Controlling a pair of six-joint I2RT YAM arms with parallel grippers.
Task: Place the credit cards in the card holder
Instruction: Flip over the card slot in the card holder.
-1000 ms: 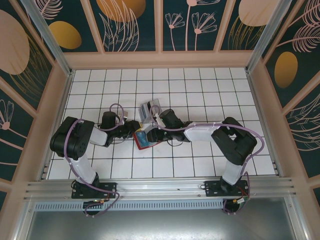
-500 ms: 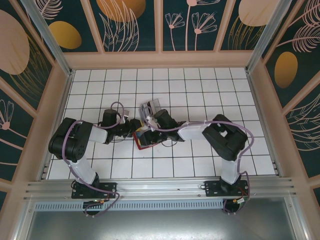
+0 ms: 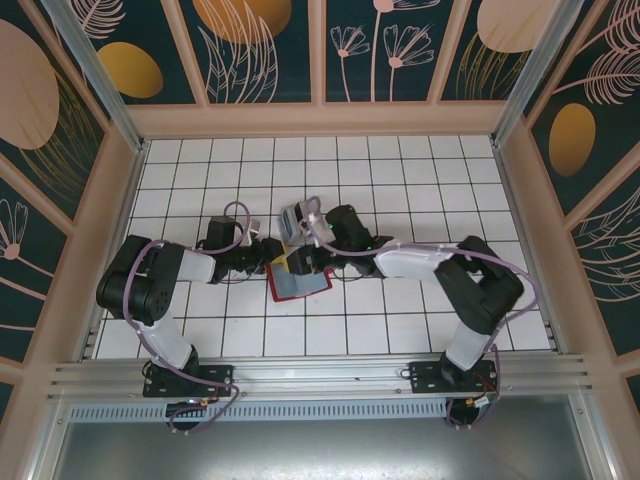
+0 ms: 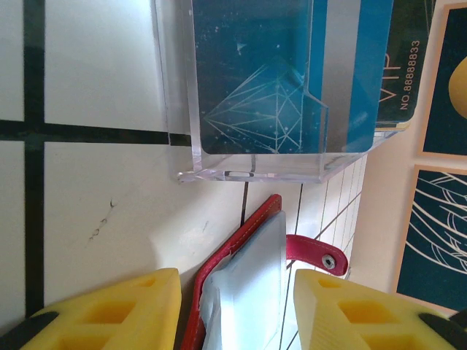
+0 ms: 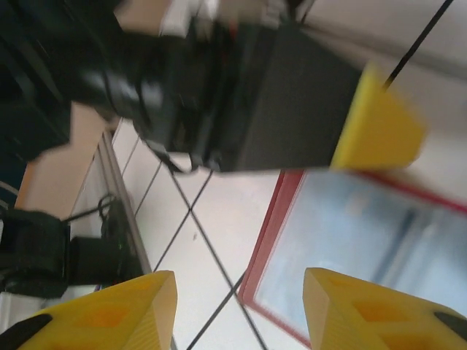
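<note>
here the left gripper (image 4: 235,278) stands partly open astride the raised edge of the red card holder (image 4: 244,233). whether its fingers actually pinch the cover i cannot tell, though the pose looks meant to pin the holder down so its pockets lie spread. the credit cards (image 4: 255,73) sit straight ahead of that gripper, inside a clear box (image 4: 179,109) on the table (image 4: 95,73). the right gripper (image 5: 241,284) hangs half open and empty, the holder's clear pocket just beyond its fingertips, probably freed up to fetch a card.
</note>
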